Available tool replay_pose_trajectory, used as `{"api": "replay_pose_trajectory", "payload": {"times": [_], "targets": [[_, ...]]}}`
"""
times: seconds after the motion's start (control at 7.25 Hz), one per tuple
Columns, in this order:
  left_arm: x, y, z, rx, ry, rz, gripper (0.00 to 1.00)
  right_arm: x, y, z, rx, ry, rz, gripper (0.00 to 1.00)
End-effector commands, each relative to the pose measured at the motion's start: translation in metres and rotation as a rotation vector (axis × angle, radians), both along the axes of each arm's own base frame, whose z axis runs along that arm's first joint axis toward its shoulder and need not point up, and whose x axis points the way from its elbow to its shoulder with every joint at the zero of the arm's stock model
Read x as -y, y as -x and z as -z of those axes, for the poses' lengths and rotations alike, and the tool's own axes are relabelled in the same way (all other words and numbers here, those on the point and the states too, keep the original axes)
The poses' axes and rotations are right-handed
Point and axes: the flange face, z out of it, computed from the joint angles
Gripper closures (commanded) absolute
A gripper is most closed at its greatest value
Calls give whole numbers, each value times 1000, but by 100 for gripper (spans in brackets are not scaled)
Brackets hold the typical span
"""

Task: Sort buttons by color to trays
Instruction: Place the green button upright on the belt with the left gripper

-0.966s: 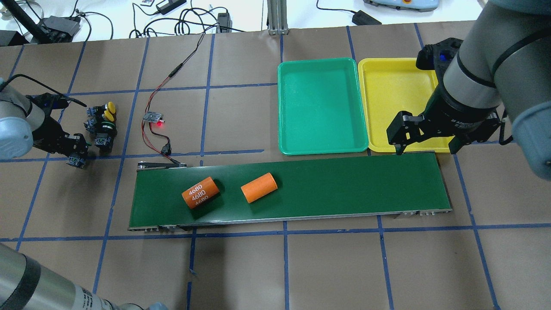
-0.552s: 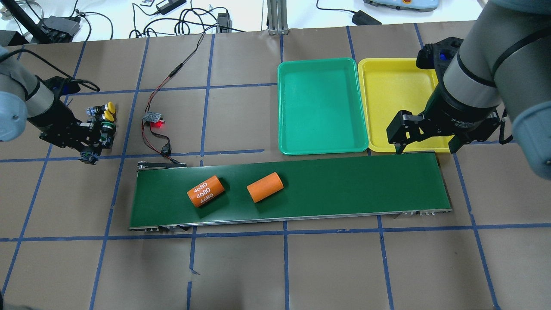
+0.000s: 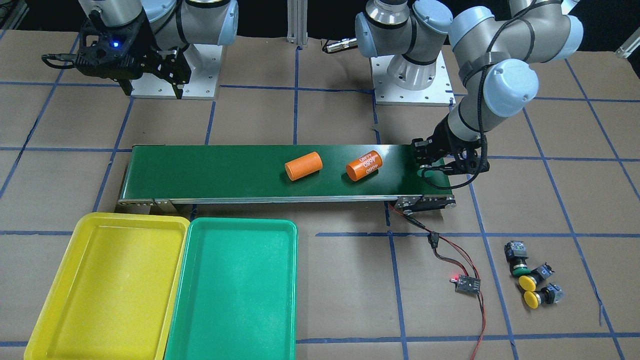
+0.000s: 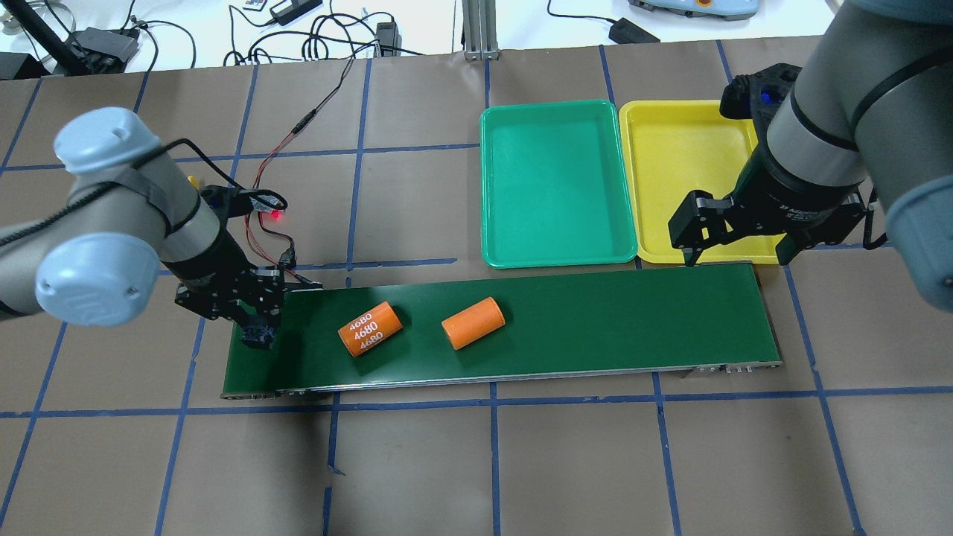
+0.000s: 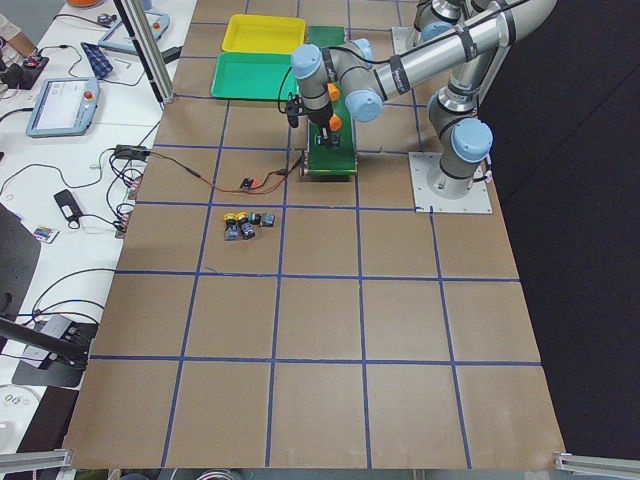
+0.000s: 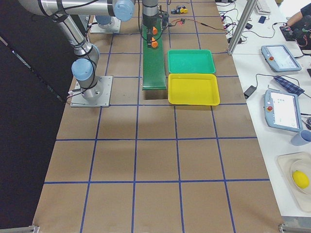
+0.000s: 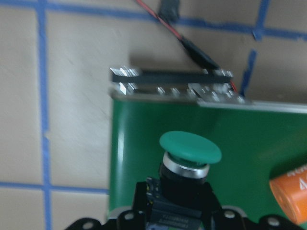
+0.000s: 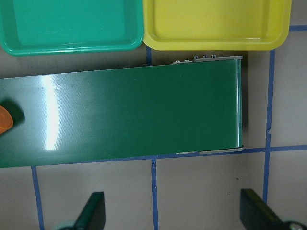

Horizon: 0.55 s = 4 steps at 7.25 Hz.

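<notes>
Left arm has swung off the button cluster & now sits over the near end of the conveyor belt [image 4: 595, 320]; both orange cylinders [image 4: 370, 328] have crept a bit further along the belt toward the trays. Right arm hasn't shifted.

Left fingers [image 7: 141, 203] are clamped on 1 green button [image 7: 190, 147]. Its dark body sits between them and the mushroom cap sticks out past the tips, over green belt just inside the end roller. Can't tell if the button touches the belt yet.

Why there, prob.: the cluster lies well apart from the trays, so the belt looks like the hand-off route. Button gets set at this end, rides across, and the right arm picks it off.

That fits the right fingers [image 8: 93, 213]: spread wide, holding nothing, hanging above the desk [image 4: 417, 461] by the belt's far end, just beside the yellow tray [image 4: 677, 171] & near the green tray [image 4: 558, 186]. No buttons show in either tray.

3 buttons are left on the desk: 1 green [image 3: 516, 255], 2 yellow [image 3: 530, 282], close together, well away from the belt.

Next likely needs a gentle release behind the cylinders.
</notes>
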Motion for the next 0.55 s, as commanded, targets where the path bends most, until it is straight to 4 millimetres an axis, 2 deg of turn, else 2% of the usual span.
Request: {"api": "replay_pose_trajectory", "payload": {"times": [0.0,0.14,0.28,0.41], "targets": [[6,9,13,13,56,-13,1,0,1,0,0,0,1,0],[17,1,0,22,75,-24,0,0,1,0,0,0,3,0],[49,-17,-31,33,105,-29,0,0,0,0,0,0,1,0],[87,-48,-41,34,111,-55,0,0,1,-1,0,1,3,0]]}}
